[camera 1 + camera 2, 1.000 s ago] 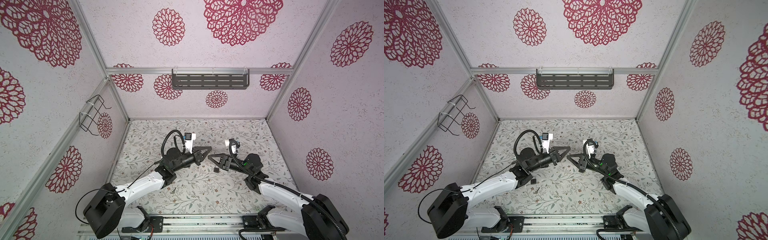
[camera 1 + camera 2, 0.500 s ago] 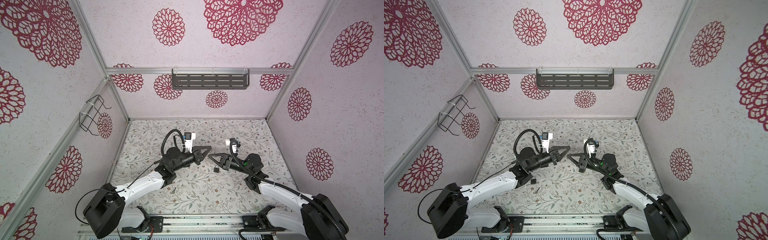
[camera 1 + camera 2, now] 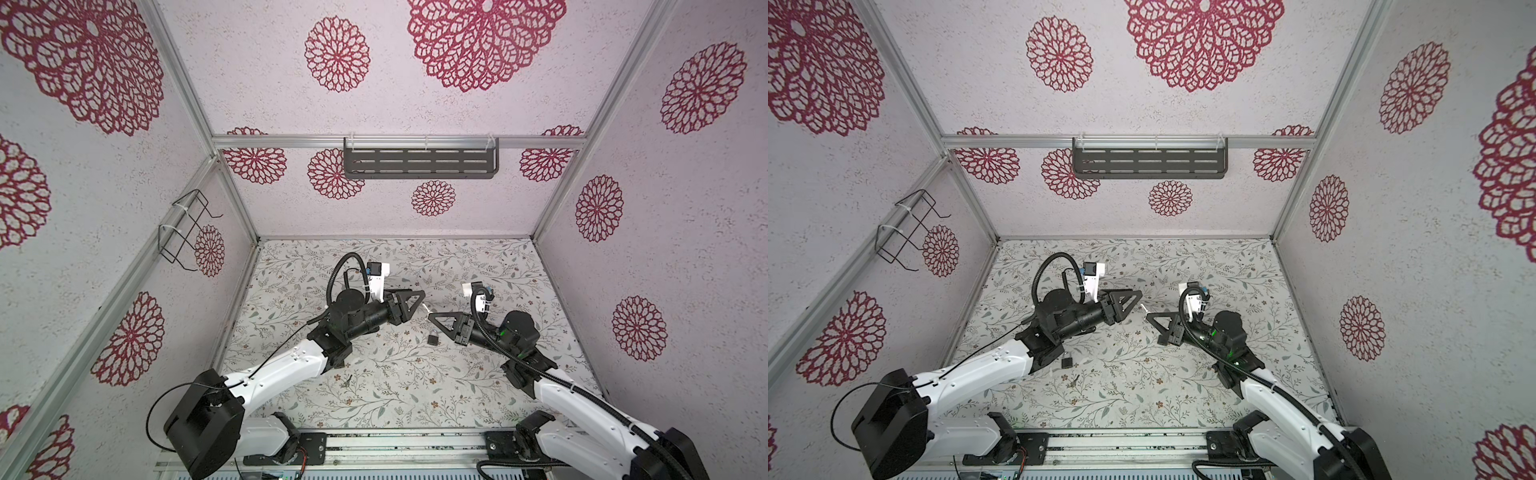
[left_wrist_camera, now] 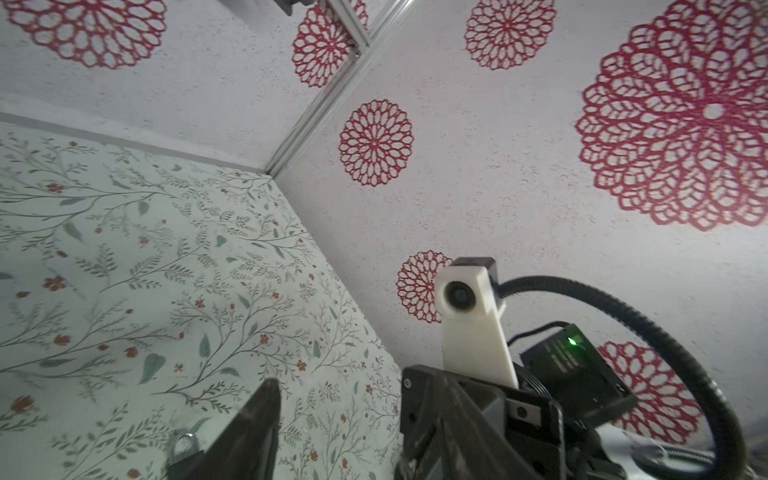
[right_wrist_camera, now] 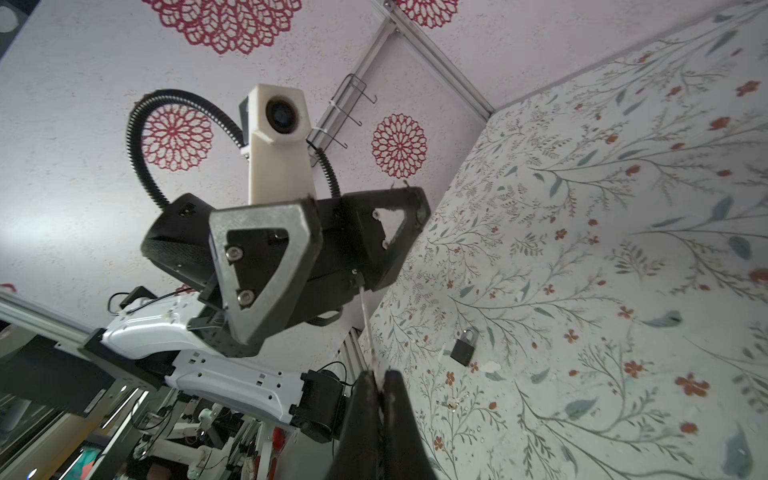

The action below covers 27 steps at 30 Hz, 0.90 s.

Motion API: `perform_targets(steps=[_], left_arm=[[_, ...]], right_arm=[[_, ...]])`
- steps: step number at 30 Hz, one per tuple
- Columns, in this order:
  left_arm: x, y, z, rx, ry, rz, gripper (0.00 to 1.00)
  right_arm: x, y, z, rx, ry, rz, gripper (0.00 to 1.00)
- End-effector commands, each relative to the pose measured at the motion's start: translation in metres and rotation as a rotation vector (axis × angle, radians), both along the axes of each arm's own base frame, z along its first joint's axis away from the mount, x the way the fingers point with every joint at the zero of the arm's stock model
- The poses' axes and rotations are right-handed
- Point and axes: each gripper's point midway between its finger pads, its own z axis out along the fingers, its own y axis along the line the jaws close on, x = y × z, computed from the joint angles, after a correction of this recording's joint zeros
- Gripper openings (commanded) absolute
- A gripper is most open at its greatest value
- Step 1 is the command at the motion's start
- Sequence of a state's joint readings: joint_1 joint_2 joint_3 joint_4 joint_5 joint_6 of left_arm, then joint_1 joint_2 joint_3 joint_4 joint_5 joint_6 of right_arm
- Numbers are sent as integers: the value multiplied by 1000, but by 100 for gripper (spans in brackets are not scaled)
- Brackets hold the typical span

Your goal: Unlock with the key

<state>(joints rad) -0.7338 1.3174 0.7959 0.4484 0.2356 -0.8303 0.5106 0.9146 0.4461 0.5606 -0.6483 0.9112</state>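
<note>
Over the middle of the floral worktop [image 3: 415,395] I have both hands tip to tip: the right hand [image 5: 376,380] is pinched together on a thin silvery strip that I take for the key [image 5: 368,328]. Its far end reaches up beside the left hand [image 3: 413,306], though I cannot tell whether they touch. The left hand's fingers stand apart with nothing between them, at 10 o'clock of the right hand's tip in both top views, and the black padlock [image 3: 433,337] lies on the worktop at 6 o'clock of that tip.
</note>
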Motion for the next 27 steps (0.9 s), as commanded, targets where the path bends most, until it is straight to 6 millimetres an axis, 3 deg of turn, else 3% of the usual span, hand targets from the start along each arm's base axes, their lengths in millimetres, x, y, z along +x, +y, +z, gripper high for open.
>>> perform_targets(steps=[1,6,13,18,27], left_arm=[[15,18,-34,159,140,124,63],[16,23,-77,342,276,178,64],[7,6,-130,607,385,161,62],[3,-12,-157,762,413,137,60],[-4,-49,-201,979,465,85,58]], right_arm=[[3,-20,-35,-147,86,-105,0],[0,-48,-78,-265,220,-228,0],[-6,-84,-132,-397,387,-397,0],[-9,-92,-152,-416,458,-443,0],[-14,-98,-168,-474,518,-453,0]])
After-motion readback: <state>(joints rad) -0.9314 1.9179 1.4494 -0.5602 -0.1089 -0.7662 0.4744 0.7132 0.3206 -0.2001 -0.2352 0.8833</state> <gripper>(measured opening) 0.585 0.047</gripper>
